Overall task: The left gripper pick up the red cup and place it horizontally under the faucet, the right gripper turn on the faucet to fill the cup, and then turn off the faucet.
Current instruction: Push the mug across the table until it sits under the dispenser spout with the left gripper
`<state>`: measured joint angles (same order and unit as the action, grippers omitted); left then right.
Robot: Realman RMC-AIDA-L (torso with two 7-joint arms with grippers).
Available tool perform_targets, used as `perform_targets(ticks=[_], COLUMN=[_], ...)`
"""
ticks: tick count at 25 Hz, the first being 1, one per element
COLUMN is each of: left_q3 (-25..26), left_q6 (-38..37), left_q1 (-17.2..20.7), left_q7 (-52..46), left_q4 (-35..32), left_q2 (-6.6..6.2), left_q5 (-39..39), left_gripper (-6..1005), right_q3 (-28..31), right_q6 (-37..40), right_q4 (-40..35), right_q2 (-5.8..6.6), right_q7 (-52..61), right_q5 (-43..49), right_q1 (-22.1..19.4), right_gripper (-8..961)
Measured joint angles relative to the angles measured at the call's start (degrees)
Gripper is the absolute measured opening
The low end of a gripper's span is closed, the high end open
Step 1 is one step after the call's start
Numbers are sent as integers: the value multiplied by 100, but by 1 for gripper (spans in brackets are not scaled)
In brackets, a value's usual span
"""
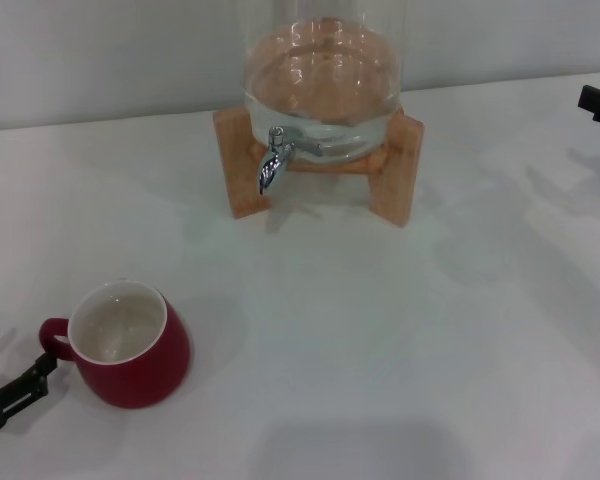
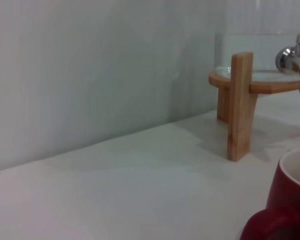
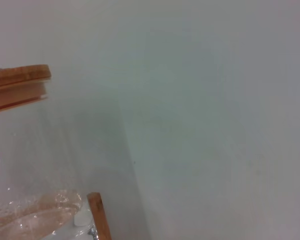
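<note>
Squat dark-red ceramic cup (image 1: pixel 130 345) sits upright on the white worktop (image 1: pixel 380 330), well short of the chrome faucet (image 1: pixel 273 160), left hand (image 1: pixel 5 375) spread beside its handle, so pick-up pending: next, close in and clamp.

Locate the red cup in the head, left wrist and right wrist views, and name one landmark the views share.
Head view: the red cup stands upright near the lower left, handle toward the left gripper.
Left wrist view: only its rim and handle show at the lower right corner.
Right wrist view: not in it.
Shared landmark: the wooden stand under the glass dispenser, seen in all three views.
</note>
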<state>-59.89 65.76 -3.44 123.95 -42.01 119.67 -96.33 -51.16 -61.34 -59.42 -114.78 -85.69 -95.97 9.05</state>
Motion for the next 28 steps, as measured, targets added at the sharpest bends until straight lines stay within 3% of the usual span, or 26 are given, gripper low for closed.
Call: perform_targets(ticks=[28], left_q3=[-66], left_q6=[-151], left_q1=[-160], left_q7=[-29], left_q4=[0], left_q2=[-10], left_q5=[0], left_gripper=[875], right_q3=[80], right_q6=[-53], right_q4=[71], right_q2=[0], right_q7=[-26], right_q5=[-1], right_q1=[-43], right_gripper=[795])
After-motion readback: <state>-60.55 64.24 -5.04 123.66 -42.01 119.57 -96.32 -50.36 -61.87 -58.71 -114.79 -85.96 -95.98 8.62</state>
